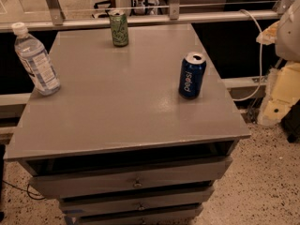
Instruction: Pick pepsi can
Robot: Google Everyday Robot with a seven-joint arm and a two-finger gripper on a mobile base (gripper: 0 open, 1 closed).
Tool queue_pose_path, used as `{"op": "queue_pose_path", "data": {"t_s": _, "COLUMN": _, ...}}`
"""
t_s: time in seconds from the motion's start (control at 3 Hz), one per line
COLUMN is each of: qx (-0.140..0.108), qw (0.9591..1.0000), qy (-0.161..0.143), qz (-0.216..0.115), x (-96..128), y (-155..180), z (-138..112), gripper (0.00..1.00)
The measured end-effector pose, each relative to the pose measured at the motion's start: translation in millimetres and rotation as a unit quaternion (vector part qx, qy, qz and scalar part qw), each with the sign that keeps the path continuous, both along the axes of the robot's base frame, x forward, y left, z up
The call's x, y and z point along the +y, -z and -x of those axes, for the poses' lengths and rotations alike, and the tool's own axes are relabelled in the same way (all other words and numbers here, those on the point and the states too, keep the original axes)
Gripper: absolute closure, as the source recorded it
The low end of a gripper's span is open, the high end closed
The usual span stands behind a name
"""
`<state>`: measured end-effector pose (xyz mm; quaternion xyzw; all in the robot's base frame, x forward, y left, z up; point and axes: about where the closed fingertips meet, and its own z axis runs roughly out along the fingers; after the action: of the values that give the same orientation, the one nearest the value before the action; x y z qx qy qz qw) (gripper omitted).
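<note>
The pepsi can (pixel 192 75) is dark blue with a silver top and white lettering. It stands upright on the right side of the grey cabinet top (pixel 122 102), near the right edge. My gripper (pixel 276 104) shows as a pale yellow and white shape at the right edge of the view. It is off the cabinet, to the right of the can and well apart from it, and it holds nothing that I can see.
A green can (pixel 119 28) stands at the back middle of the top. A clear plastic water bottle (pixel 36 60) stands at the left edge. Drawers (pixel 136 182) are below the top. A white cable (pixel 259 46) hangs at the right, over speckled floor.
</note>
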<state>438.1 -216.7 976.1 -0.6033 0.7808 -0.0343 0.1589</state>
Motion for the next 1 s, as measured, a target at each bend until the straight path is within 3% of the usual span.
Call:
{"op": "queue_pose_path", "data": {"t_s": 0.67, "qx": -0.008, "qw": 0.9999, "qy": 0.001, "qz": -0.008, "x": -0.1, "y": 1.9, "z": -5.2, "gripper": 0.0}}
{"op": "queue_pose_path", "data": {"t_s": 1.0, "qx": -0.021, "qw": 0.999, "qy": -0.01, "qz": -0.038, "x": 6.1, "y": 15.2, "z": -30.7, "gripper": 0.0}}
